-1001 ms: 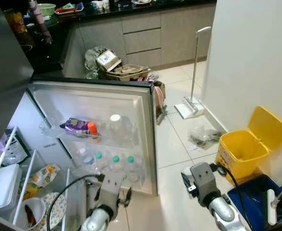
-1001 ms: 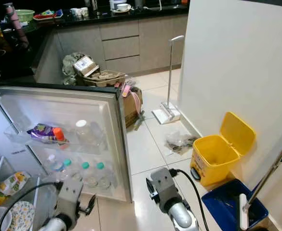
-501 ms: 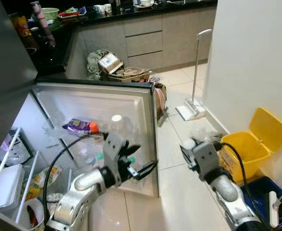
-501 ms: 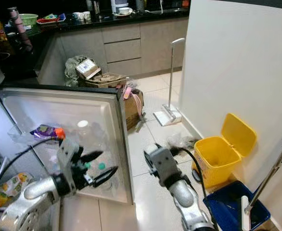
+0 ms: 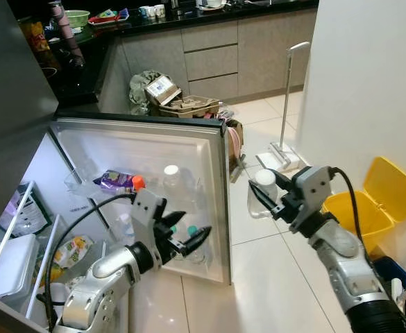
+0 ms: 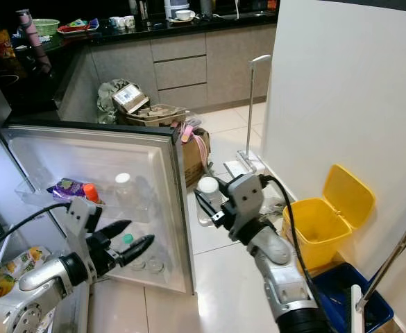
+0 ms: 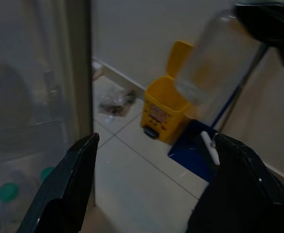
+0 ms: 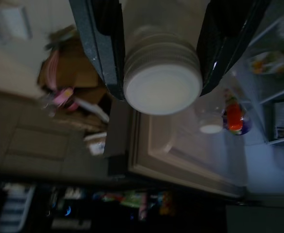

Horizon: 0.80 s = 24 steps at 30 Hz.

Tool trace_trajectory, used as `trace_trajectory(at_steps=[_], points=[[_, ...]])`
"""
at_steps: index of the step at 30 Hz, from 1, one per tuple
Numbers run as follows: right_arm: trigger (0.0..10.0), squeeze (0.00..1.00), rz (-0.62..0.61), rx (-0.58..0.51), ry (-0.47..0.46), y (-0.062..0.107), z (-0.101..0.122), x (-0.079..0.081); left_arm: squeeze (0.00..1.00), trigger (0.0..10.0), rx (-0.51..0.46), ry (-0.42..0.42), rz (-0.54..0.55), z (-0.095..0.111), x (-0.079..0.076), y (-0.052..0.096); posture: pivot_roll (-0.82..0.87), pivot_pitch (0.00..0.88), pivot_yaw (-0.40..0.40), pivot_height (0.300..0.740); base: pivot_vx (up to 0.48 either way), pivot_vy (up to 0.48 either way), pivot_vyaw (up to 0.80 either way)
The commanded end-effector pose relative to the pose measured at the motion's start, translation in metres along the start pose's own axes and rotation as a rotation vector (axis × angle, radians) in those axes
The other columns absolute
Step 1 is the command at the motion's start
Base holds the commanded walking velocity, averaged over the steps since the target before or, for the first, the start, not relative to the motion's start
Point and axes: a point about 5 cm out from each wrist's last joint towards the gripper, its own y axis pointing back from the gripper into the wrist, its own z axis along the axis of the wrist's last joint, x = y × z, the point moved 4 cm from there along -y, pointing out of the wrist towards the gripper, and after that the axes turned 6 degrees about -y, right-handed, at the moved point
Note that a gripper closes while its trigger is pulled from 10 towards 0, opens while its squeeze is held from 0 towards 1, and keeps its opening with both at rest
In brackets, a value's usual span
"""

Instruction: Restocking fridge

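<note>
I see a clear plastic bottle (image 5: pixel 260 195) with a white cap in my right tool (image 5: pixel 268 196), its fingers glossy black. Fridge door (image 5: pixel 147 149) looks smooth white plastic, floor (image 5: pixel 258 277) glossy tile, bin (image 5: pixel 364 201) yellow plastic.

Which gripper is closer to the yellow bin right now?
Right. The right gripper, holding a clear white-capped bottle, is just left of the yellow bin. The open left gripper is farther left, at the fridge door.

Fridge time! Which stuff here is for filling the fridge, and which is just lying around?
For the job:
clear bottle held in the right tool
fridge door shelves
open left tool

Just lying about:
yellow bin
mop
cardboard pile
</note>
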Motion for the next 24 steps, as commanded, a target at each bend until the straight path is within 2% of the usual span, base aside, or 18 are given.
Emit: trace_trajectory(at_steps=[1,3,4,5,8,10,11,13,16,19,24], points=[[10.0,0.0,0.076,-0.033,-0.051,-0.001,0.012,0.01,0.0,10.0,-0.021,0.008,0.003,0.005,-0.005,-0.004,-0.13,0.0,0.036,0.74,0.0,0.0,0.0],[10.0,0.0,0.163,-0.019,-0.1,0.0,0.015,0.023,0.0,10.0,-0.052,0.016,0.006,0.012,-0.011,-0.01,-0.13,0.0,0.036,0.74,0.0,0.0,0.0],[10.0,0.0,0.208,-0.018,-0.14,0.001,0.017,0.03,0.0,10.0,-0.062,0.016,-0.024,0.014,-0.019,-0.014,-0.14,0.0,0.035,0.74,0.0,0.0,0.0],[10.0,0.0,0.208,-0.018,-0.14,0.001,0.017,0.03,0.0,10.0,-0.062,0.016,-0.024,0.014,-0.019,-0.014,-0.14,0.0,0.035,0.74,0.0,0.0,0.0],[10.0,0.0,0.317,-0.042,-0.243,-0.002,0.028,0.048,0.0,10.0,-0.065,0.005,-0.12,0.017,-0.042,-0.023,-0.14,0.0,0.038,0.74,0.0,0.0,0.0],[10.0,0.0,0.467,-0.044,-0.273,-0.004,0.041,0.074,0.0,10.0,-0.077,0.011,-0.191,0.021,-0.057,-0.028,-0.14,0.0,0.039,0.74,0.0,0.0,0.0],[10.0,0.0,0.467,-0.044,-0.273,-0.004,0.041,0.074,0.0,10.0,-0.077,0.011,-0.191,0.021,-0.057,-0.028,-0.14,0.0,0.039,0.74,0.0,0.0,0.0],[10.0,0.0,0.572,-0.028,-0.272,-0.001,0.046,0.091,0.0,10.0,-0.09,0.001,-0.236,0.027,-0.064,-0.029,-0.15,0.001,0.04,0.74,0.0,0.0,0.0],[10.0,0.0,0.604,-0.012,-0.267,0.001,0.047,0.095,0.0,10.0,-0.094,-0.009,-0.243,0.03,-0.064,-0.028,-0.15,0.001,0.039,0.74,0.0,0.0,0.0],[10.0,0.0,0.66,0.071,-0.22,0.015,0.041,0.096,0.0,10.0,-0.105,-0.063,-0.224,0.044,-0.048,-0.017,-0.15,0.004,0.039,0.74,0.0,0.0,0.0],[10.0,0.0,0.657,0.117,-0.193,0.021,0.035,0.092,0.0,10.0,-0.109,-0.083,-0.212,0.05,-0.041,-0.011,-0.15,0.004,0.04,0.74,0.0,0.0,0.0]])
